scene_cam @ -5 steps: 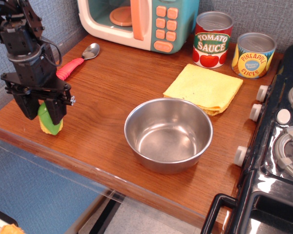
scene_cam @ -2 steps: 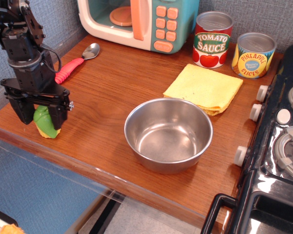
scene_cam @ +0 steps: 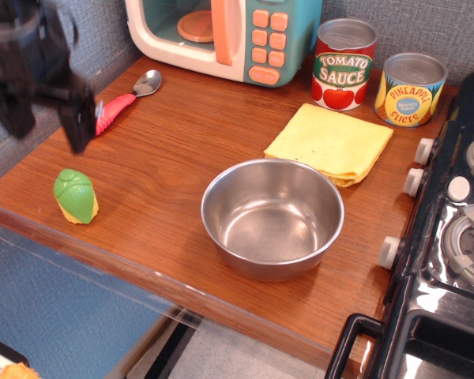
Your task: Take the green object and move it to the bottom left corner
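Observation.image view, from above and in front: green object lying free on the bench at the bottom left corner, leafy ribbed top uppermost and tilted, yellow base toward the bench edge, touching nothing else. Looks like hollow moulded plastic, so probably light and stiff, with a smooth, somewhat slippery skin; rounded egg form apt to roll or squirt out under an off-centre pinch. Best taken across the widest part of the body, fingers square to the long axis, ribs giving a little bite; no need for much force, and little risk of breakage. Hand up and to the left of the toy, well apart from it, motion-blurred; fingers spread with nothing between them, though blur makes the exact spread hard to judge. Compared with the earlier frames: toy no longer bracketed by the fingers, hand risen clear from around it and shifted upward toward the wall, toy left sitting almost where it was set. Steel bowl, yellow cloth, red-handled spoon and both cans unchanged. Placement appears done, judging from where the toy lies.
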### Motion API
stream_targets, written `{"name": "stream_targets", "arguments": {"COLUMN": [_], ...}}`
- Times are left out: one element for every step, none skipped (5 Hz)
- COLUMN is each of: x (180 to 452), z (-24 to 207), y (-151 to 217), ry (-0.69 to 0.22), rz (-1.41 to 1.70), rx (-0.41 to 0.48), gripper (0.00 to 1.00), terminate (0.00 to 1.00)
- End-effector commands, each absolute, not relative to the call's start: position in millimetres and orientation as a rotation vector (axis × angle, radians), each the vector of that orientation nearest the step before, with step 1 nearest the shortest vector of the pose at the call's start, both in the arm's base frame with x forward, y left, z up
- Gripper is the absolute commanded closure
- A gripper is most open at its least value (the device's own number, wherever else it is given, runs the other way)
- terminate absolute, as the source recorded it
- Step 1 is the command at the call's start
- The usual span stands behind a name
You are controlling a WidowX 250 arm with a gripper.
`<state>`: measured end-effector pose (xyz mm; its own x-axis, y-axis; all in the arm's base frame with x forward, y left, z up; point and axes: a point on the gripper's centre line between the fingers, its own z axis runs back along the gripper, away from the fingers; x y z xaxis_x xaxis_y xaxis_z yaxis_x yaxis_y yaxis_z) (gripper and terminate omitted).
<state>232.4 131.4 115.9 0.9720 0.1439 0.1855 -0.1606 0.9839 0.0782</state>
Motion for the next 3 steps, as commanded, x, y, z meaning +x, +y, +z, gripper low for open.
{"name": "stream_targets", "arguments": {"x": [245.5,245.5,245.5], "z": [128.1,128.1,128.1], "y": [111.9,111.9,111.9], "ry": [-0.169,-0.169,-0.169], "rz": [0.11,0.11,0.11], "rx": [0.134,0.134,0.134], "gripper": [0.0,0.0,0.0], "terminate": [0.0,0.0,1.0]}}
